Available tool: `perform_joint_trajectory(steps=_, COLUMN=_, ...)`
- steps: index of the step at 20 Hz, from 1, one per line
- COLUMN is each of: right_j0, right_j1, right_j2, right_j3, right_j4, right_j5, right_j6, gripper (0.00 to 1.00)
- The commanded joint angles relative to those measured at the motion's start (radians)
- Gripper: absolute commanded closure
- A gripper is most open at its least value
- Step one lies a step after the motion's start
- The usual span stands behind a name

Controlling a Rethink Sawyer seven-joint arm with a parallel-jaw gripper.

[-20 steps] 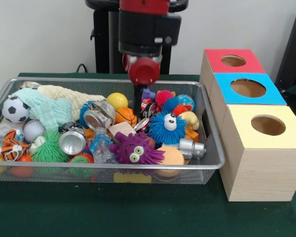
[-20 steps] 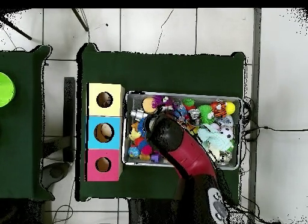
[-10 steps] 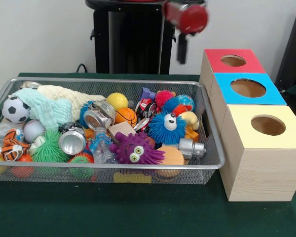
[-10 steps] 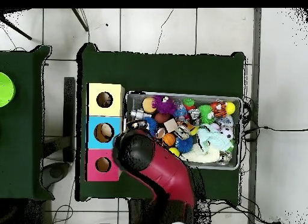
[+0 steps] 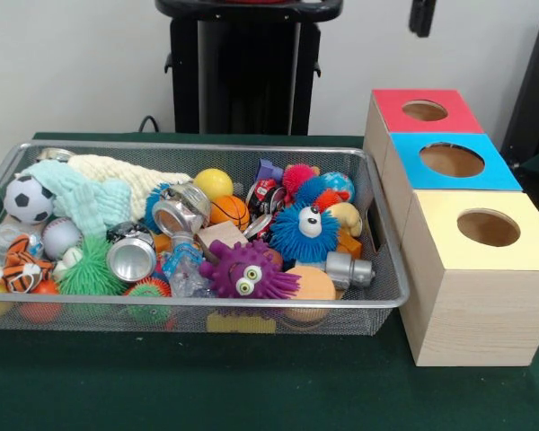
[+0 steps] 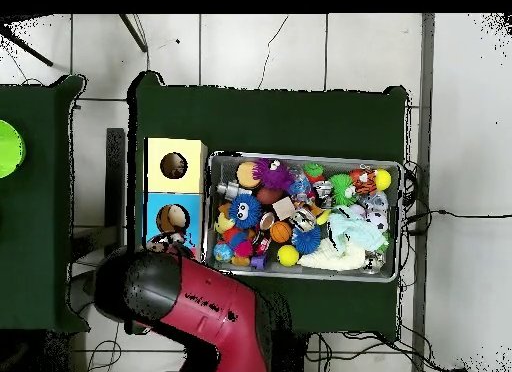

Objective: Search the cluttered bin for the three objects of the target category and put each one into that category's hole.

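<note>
A wire bin (image 5: 207,146) holds a heap of toys: a soccer ball (image 5: 28,198), a yellow ball (image 5: 214,183), a small basketball (image 5: 228,212), a blue fuzzy toy with eyes (image 5: 304,232), a purple fuzzy toy (image 5: 247,272) and silver cans (image 5: 131,258). To its right stand a red box (image 5: 395,101), a blue box (image 5: 499,175) and a yellow box (image 5: 440,224), each with a round hole on top. My gripper (image 5: 422,16) shows only as a dark tip at the top edge, high above the red box. In the overhead view my arm (image 6: 190,303) covers the red box.
A pale knit cloth (image 5: 99,184), a green spiky ball (image 5: 92,268) and a tiger-striped ball (image 5: 22,267) fill the bin's left end. A black stand (image 5: 242,67) rises behind the bin. A bright green object (image 6: 8,148) lies on a second dark table.
The arm has risen out of the bin's middle and swung toward the boxes. Its gripper now sits at the top edge above the red box. The toys lie as before.
</note>
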Motion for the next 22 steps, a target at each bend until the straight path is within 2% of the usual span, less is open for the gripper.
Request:
perform_joint_trajectory(steps=1, right_j0=-0.129, right_j1=0.015, right_j2=0.132, right_j3=0.181, right_j4=0.109, right_j5=-0.220, right_j6=0.120, gripper=1.00)
perform_joint_trajectory(steps=3, right_j0=-0.184, right_j1=-0.001, right_j2=0.192, right_j3=0.227, right_j4=0.138, right_j5=-0.261, right_j6=0.034, gripper=1.00)
perform_joint_trajectory(steps=5, right_j0=-0.201, right_j1=-0.001, right_j2=0.218, right_j3=0.248, right_j4=0.138, right_j5=-0.294, right_j6=0.027, gripper=1.00)
perform_joint_trajectory(steps=6, right_j0=-0.192, right_j1=0.007, right_j2=0.216, right_j3=0.245, right_j4=0.122, right_j5=-0.311, right_j6=0.050, gripper=1.00)
perform_joint_trajectory(steps=9, right_j0=-0.097, right_j1=0.070, right_j2=0.123, right_j3=0.181, right_j4=0.040, right_j5=-0.351, right_j6=0.183, gripper=1.00)
perform_joint_trajectory(steps=11, right_j0=-0.058, right_j1=0.099, right_j2=0.095, right_j3=0.163, right_j4=0.040, right_j5=-0.364, right_j6=0.227, gripper=1.00)
perform_joint_trajectory(steps=17, right_j0=-0.039, right_j1=0.137, right_j2=0.140, right_j3=0.173, right_j4=0.112, right_j5=-0.410, right_j6=0.262, gripper=1.00)
perform_joint_trajectory(steps=22, right_j0=-0.028, right_j1=0.196, right_j2=0.204, right_j3=0.178, right_j4=0.192, right_j5=-0.508, right_j6=0.314, gripper=1.00)
